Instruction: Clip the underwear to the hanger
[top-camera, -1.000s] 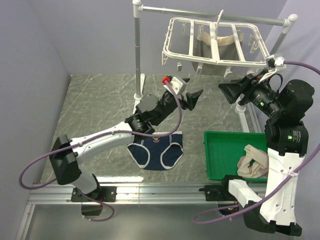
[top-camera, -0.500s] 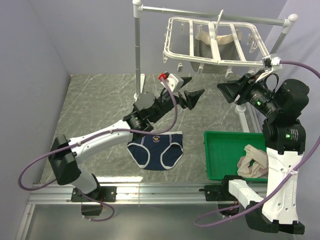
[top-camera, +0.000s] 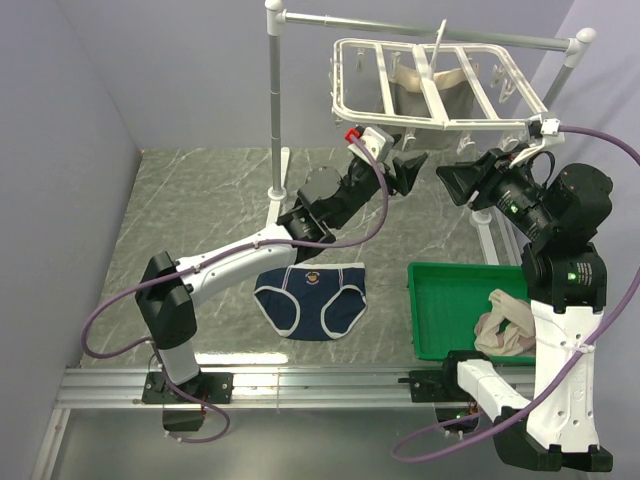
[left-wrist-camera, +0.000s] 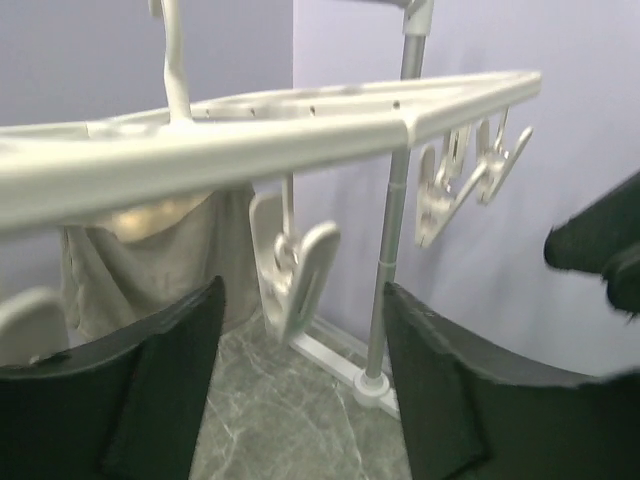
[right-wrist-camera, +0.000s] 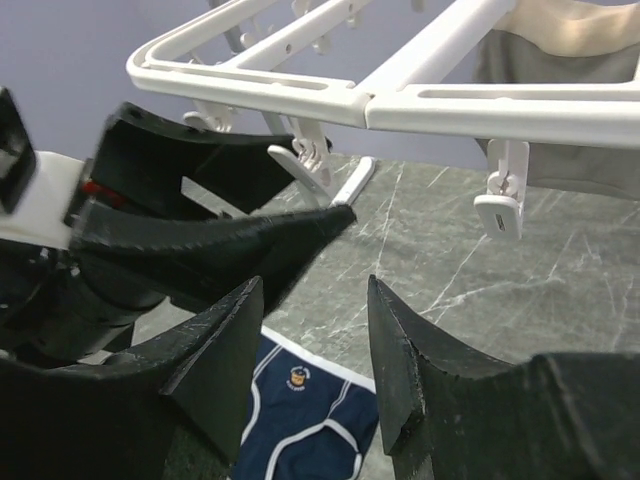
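Note:
The navy underwear (top-camera: 310, 300) lies flat on the marble table, apart from both grippers; it also shows in the right wrist view (right-wrist-camera: 310, 420). The white hanger (top-camera: 430, 122) hangs from the crossbar, with clips along its edges. My left gripper (top-camera: 400, 165) is open and empty, raised just under the hanger's near edge. In the left wrist view a hanging clip (left-wrist-camera: 300, 265) shows between and beyond my open fingers (left-wrist-camera: 160, 380), below the frame bar (left-wrist-camera: 250, 140). My right gripper (top-camera: 455, 182) is open and empty, to the right of the left one, below the hanger (right-wrist-camera: 400, 105).
A green tray (top-camera: 440, 300) at the right holds a beige cloth garment (top-camera: 505, 330). The white pole stand (top-camera: 274, 100) rises at the back. An olive-grey garment (top-camera: 405, 95) hangs from the hanger's far side. A metal rail (top-camera: 300, 380) runs along the near edge.
My left arm has reached up and to the right, bringing its open gripper under the hanger's near edge. The right gripper has hardly moved. The underwear has not moved.

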